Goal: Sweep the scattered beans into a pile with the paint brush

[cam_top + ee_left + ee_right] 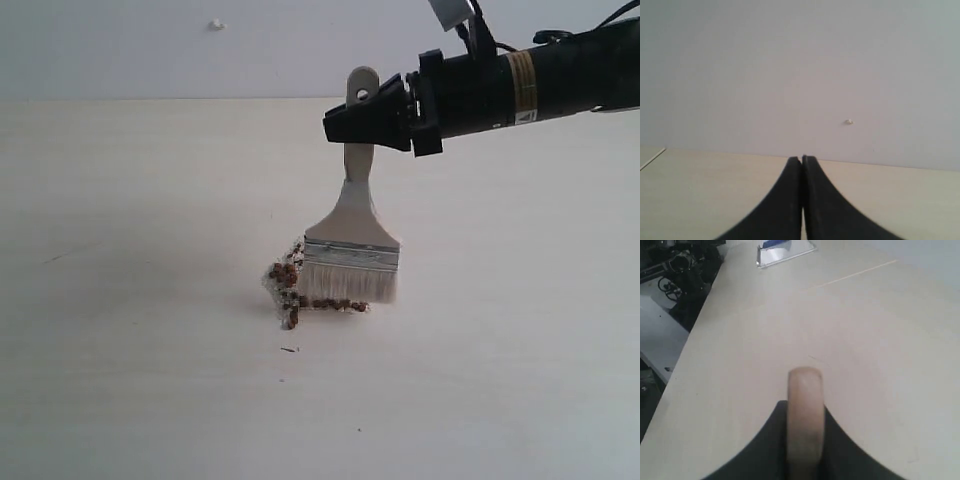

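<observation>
Near the centre of the table (150, 320), the right gripper (365, 115) pinches the paint brush (352, 225) by its upper handle, jaws clamped on either side; the brush is upright, bristles touching the tabletop. The beans (284, 282) cluster at 9 o'clock of the bristles, touching them, with a thin row along the tips. The left gripper (801, 160) has its jaws pressed together, holding nothing.
</observation>
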`<state>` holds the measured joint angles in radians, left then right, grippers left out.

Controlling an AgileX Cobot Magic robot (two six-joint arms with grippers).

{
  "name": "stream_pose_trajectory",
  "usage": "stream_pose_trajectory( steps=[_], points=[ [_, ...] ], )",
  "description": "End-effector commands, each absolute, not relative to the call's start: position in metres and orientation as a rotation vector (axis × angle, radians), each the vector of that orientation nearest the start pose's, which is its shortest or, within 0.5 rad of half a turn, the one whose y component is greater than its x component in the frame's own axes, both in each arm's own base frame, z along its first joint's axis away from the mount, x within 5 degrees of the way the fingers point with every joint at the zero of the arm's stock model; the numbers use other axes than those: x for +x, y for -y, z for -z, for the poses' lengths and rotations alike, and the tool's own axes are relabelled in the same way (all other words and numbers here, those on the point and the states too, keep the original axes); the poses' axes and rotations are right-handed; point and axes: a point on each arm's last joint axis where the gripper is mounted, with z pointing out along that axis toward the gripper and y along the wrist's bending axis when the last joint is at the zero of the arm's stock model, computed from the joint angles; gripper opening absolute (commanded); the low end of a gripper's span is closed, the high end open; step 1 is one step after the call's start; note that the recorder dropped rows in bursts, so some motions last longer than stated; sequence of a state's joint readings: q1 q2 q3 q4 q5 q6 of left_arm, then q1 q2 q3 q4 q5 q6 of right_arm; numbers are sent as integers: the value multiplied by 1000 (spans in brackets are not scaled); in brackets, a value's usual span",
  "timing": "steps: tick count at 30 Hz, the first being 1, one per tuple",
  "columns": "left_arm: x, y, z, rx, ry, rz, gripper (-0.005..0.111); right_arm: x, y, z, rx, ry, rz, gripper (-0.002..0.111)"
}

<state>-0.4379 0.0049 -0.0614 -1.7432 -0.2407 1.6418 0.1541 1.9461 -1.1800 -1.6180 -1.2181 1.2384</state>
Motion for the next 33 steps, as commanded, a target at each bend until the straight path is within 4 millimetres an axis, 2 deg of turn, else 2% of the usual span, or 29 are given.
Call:
stream_pose_trajectory(
  steps=[1,4,5,9,10,15,19,33],
  points=[
    [55,3,-228,58,-1476,271,0,346,-142,-229,-970,-1642,-1249,0],
    [55,3,-228,58,-1476,271,0,321,-159,-217,-889,-1586,-1286,0],
    [55,3,-228,58,-1476,271,0,311,-166,-210,-771,-1580,-1313,0],
    [55,3,-228,58,-1476,271,0,297,-180,-200,-652,-1564,-1315,0],
    [55,3,-228,58,-1476,271,0,294,-188,-195,-649,-1616,-1286,0],
    [55,3,-228,58,-1476,271,0,296,-191,-180,-657,-1792,-1165,0],
    [55,3,-228,58,-1476,271,0,296,-192,-179,-722,-1799,-1138,0],
    [55,3,-228,58,-1476,271,0,301,-190,-175,-690,-1850,-1068,0]
  ],
)
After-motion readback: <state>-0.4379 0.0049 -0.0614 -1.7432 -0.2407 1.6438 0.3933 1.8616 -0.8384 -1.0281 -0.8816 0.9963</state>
